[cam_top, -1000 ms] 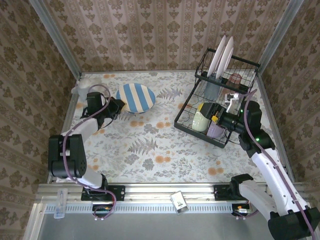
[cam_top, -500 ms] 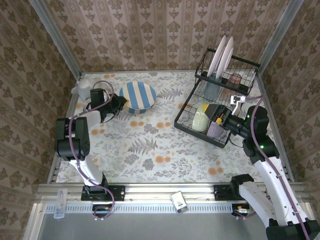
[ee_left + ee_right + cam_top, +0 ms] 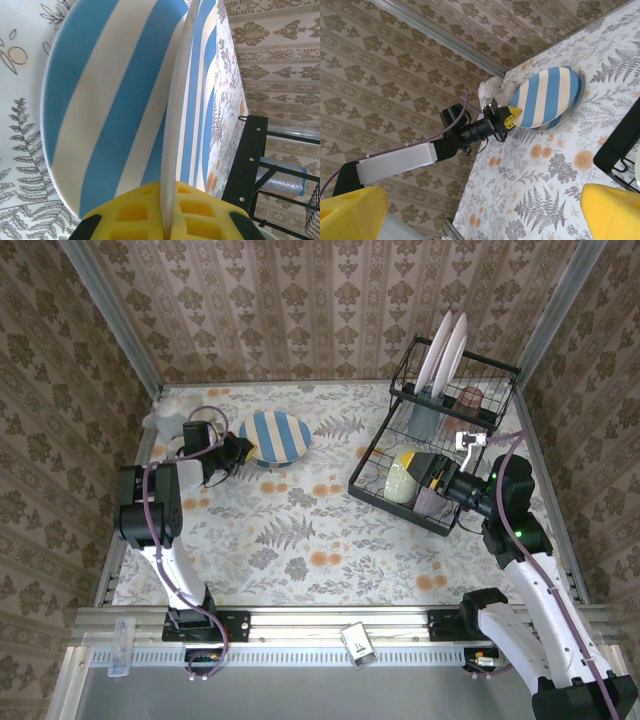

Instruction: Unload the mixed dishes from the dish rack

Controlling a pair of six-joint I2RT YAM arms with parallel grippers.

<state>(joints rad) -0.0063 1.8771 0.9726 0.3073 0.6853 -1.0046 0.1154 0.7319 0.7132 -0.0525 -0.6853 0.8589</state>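
My left gripper [image 3: 238,449] is shut on the near rim of a blue and white striped plate [image 3: 276,433]. In the left wrist view its yellow pads [image 3: 125,217] pinch the plate's rim [image 3: 176,125]. The plate leans over a second striped plate [image 3: 206,90] lying on the table. The black wire dish rack [image 3: 385,455] stands at the back right. Two white plates [image 3: 445,348] stand upright on its upper shelf, above a pink cup [image 3: 470,398] and a bluish cup [image 3: 424,420]. A pale green bowl [image 3: 402,480] and a lavender bowl [image 3: 430,503] sit in the lower tier. My right gripper [image 3: 434,474] is open beside those bowls.
A grey plush toy [image 3: 164,412] lies in the back left corner, just behind my left wrist. Patterned walls close the table on three sides. The rack's black frame [image 3: 619,144] crosses the right wrist view, near one of my right gripper's yellow pads [image 3: 612,212].
My left arm's elbow has moved toward the back wall, with its gripper still on the striped plate. The right arm has shifted slightly at the rack.
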